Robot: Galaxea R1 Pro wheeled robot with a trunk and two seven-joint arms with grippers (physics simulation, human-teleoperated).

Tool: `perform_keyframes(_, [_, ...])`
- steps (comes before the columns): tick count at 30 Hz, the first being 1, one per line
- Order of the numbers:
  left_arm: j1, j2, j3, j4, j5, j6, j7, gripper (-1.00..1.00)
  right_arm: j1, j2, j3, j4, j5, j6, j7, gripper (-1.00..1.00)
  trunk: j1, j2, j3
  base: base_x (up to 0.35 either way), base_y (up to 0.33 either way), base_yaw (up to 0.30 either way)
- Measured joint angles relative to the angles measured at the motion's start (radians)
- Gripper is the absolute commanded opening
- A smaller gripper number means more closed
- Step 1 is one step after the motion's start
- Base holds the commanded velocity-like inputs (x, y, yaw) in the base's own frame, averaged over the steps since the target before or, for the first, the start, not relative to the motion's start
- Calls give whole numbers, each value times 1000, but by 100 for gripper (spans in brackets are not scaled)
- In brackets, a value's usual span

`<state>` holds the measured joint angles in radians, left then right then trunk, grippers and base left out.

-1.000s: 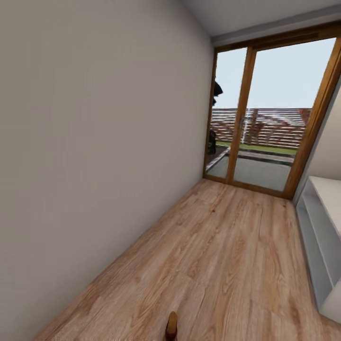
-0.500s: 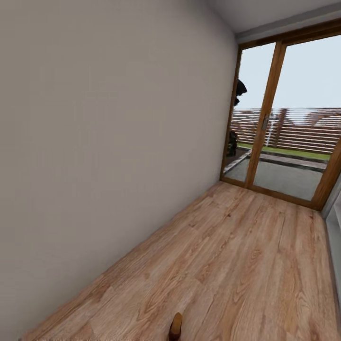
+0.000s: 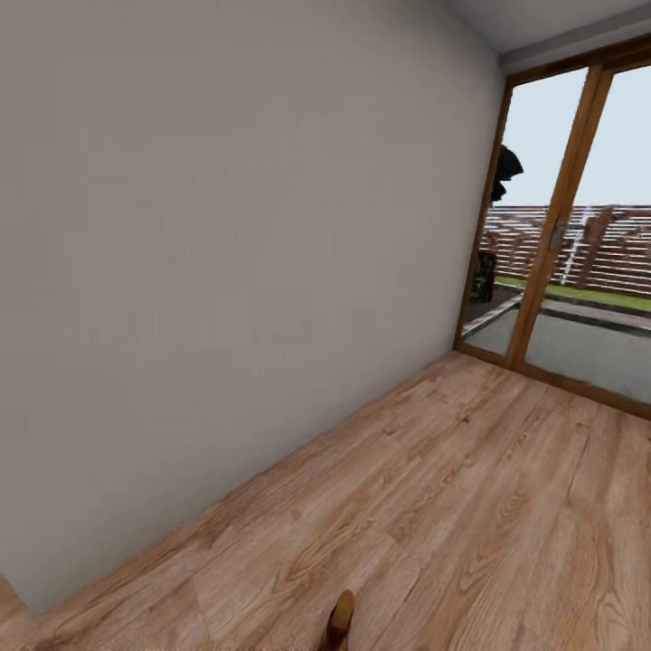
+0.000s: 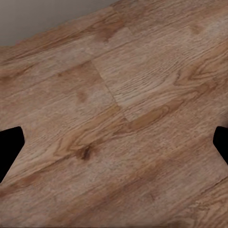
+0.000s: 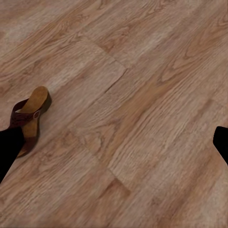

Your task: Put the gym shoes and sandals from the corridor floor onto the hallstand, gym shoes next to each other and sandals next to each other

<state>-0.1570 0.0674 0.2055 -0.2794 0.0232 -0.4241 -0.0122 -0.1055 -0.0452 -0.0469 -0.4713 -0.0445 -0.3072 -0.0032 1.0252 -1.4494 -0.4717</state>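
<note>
One brown sandal with a tan insole lies flat on the wood-plank corridor floor. In the right wrist view it sits beside one fingertip of my right gripper, which hangs open above the floor and holds nothing. The tip of the same sandal pokes in at the head view's lower edge. My left gripper is open over bare planks, its dark fingertips far apart. The gym shoes and the hallstand are out of view.
A plain grey wall runs along the left of the corridor. At the far end stands a wood-framed glass door with a fence and lawn outside. Open floor stretches between me and the door.
The head view has swung to the left: the door has slid toward the right edge and the white hallstand at the right has left the picture. The sandal tip stays at the bottom edge.
</note>
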Motion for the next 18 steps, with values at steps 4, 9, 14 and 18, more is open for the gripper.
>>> perform_keyframes(4, [0,0,0,-1,0,0,0,100,0,1,0,-1,0,0,1,100,0,0,-3,-9,-16,257])
perform_keyframes(9, [0,0,-1,-1,0,0,0,100,0,1,0,-1,0,0,2,100,0,0,-8,-3,-4,236])
perform_keyframes(14, [0,0,0,-1,0,0,0,100,0,1,0,-2,0,1,2,100,0,0,-14,0,-1,208])
perform_keyframes(18, [0,0,0,-1,0,0,0,100,0,1,0,-2,0,1,2,100,0,0,-19,0,0,199])
